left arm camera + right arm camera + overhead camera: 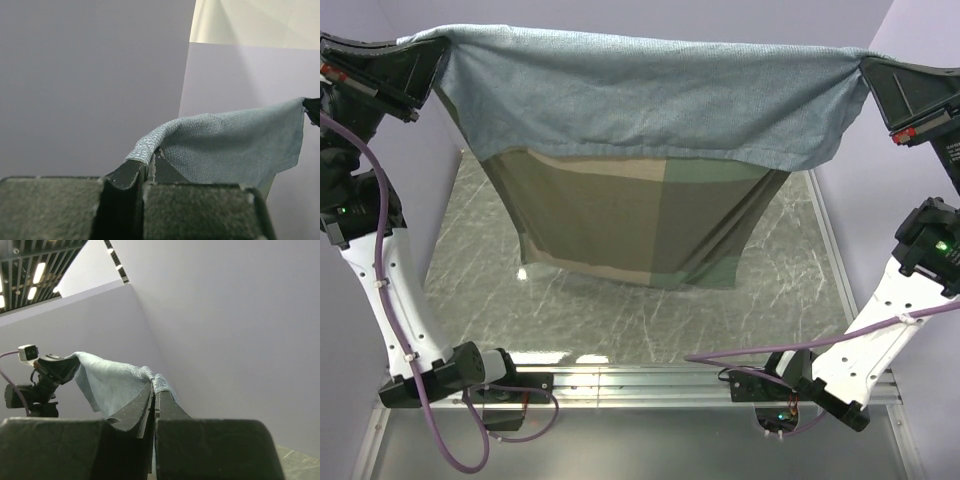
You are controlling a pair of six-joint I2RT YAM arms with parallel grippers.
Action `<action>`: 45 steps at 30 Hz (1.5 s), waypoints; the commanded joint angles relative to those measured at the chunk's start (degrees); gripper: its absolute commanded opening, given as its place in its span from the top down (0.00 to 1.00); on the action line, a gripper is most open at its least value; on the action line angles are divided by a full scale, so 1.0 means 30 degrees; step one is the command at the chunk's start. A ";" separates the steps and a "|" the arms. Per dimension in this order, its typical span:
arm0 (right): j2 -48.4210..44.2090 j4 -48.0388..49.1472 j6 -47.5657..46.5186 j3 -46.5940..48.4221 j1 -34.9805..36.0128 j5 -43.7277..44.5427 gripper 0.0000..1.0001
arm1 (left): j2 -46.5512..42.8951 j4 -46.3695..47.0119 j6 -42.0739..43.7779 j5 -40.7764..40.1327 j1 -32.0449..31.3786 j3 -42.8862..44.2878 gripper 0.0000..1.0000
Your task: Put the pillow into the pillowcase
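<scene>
— Top external: where is the pillowcase (pixel 640 110) hanging?
— It is stretching from 9 to 3 o'clock and sagging toward 6. The left gripper (pixel 432 55) and right gripper (pixel 868 72) are each pinching a top corner, neither nearer. The pillow is showing in no view

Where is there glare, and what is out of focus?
Top external: glare patches on the glossy table; the pillowcase is sharp. Left wrist: the left gripper looks soft, close to the lens. Right wrist: ceiling lights glare; the right gripper is dark.
</scene>
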 commanded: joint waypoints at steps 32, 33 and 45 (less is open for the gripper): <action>-0.6620 -0.2597 -0.5035 -0.0945 -0.0274 0.3279 1.00 | -0.5639 -0.7000 0.7301 -0.5494 0.0249 -0.0079 0.99; -0.6765 -0.2836 -0.5302 -0.1001 -0.0245 0.3604 1.00 | -0.5406 -0.7408 0.7389 -0.5611 0.0249 0.0069 0.99; -0.7673 -0.3917 -0.9838 -1.1893 0.1008 0.3810 1.00 | -0.1015 -0.6618 0.6270 -0.2914 -0.3078 -0.4497 1.00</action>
